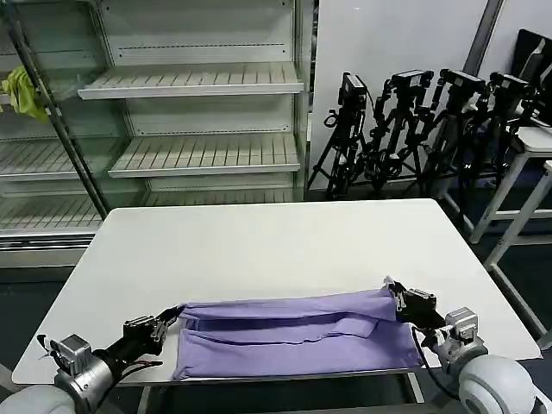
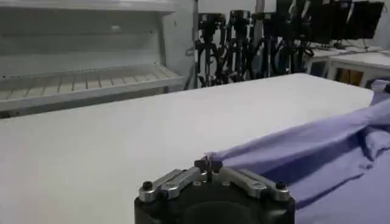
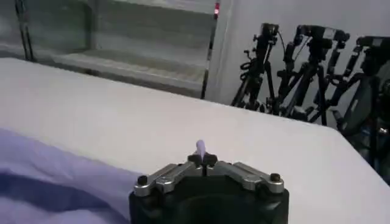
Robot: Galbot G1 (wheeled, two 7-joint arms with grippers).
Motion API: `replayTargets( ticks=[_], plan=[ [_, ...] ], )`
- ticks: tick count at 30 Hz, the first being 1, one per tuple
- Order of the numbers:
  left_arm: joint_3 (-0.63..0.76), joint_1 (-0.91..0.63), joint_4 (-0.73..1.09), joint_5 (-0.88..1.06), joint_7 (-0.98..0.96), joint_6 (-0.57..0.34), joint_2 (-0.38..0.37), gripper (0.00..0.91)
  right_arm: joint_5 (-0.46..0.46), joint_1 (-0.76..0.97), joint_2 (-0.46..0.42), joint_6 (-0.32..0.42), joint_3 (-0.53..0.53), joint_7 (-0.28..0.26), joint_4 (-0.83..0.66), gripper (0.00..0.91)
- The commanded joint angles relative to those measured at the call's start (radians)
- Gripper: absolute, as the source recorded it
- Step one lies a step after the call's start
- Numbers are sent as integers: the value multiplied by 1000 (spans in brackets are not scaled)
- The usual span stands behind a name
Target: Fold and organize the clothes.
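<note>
Nearest the robot, along the front edge of the white surface (image 1: 259, 250), the lavender T-shirt (image 1: 293, 341) lies folded into a long band running from side to side, its lower layer flat and its upper edge drawn into a raised ridge between the two arms. The left pincer (image 1: 166, 321) is raised at the shirt's left end, its fingers pressed together on a corner of the fabric; in the left wrist view the left pincer (image 2: 208, 165) shows its tips meeting with a thin peak of purple cloth pinched between them, and the T-shirt (image 2: 317, 152) stretches away from that peak in a taut fold. The right pincer (image 1: 395, 296) grips the opposite end, likewise closed, holding that corner slightly lifted off the surface; from its own wrist camera the right pincer (image 3: 202, 159) has a small tuft of lavender cloth standing up between the shut tips. Beyond the shirt the surface is bare white. Farther back stand wire shelves (image 1: 194, 82) and a cluster of black tripods (image 1: 414, 129).
</note>
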Motion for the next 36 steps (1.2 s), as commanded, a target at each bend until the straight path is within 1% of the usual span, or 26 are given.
replayTargets(
  ticks=[1,2,3,4,5,6,7,8,9,14,21,22,27,31,33,36],
  plan=[
    [-3,45,-14,27,4,-3,0,171,-49,-48,-3,4,2,1,3,675],
    [-4,51,-16,31,4,-4,1,171,-52,-53,-3,6,3,1,4,675],
    [-5,57,-19,36,3,-5,1,191,-59,-60,-4,7,4,1,5,675],
    [-7,63,-21,41,3,-6,2,222,-66,-66,-5,13,5,0,5,695],
    [-10,71,-26,42,3,-7,3,252,-74,-74,-5,17,7,-1,7,746],
    [-13,75,-28,42,3,-7,3,252,-76,-81,-5,17,7,0,8,756],
    [-16,83,-30,45,3,-7,3,333,-81,-88,-6,18,9,0,11,766],
    [-23,93,-34,51,3,-9,2,282,-89,-100,-6,21,12,0,14,766],
    [-26,99,-36,51,4,-9,3,272,-90,-101,-7,22,13,0,15,766],
    [-63,135,-51,55,5,-11,6,272,-117,-143,-21,28,33,5,34,766],
    [-95,135,-61,45,4,-17,2,322,-130,-191,-41,36,101,20,67,776],
    [-101,129,-63,36,3,-16,1,333,-129,-194,-43,38,115,29,74,816],
    [-132,98,-81,-14,-5,-8,-6,373,-122,-199,-44,43,164,46,97,856],
    [-185,75,-95,-53,-8,-4,-6,403,-104,-186,-39,51,198,57,118,877],
    [-202,70,-99,-97,-26,11,-9,403,-94,-167,-35,52,215,61,131,887],
    [-183,89,-95,-108,-42,22,-25,443,-75,-135,-30,55,238,70,156,897]
  ],
)
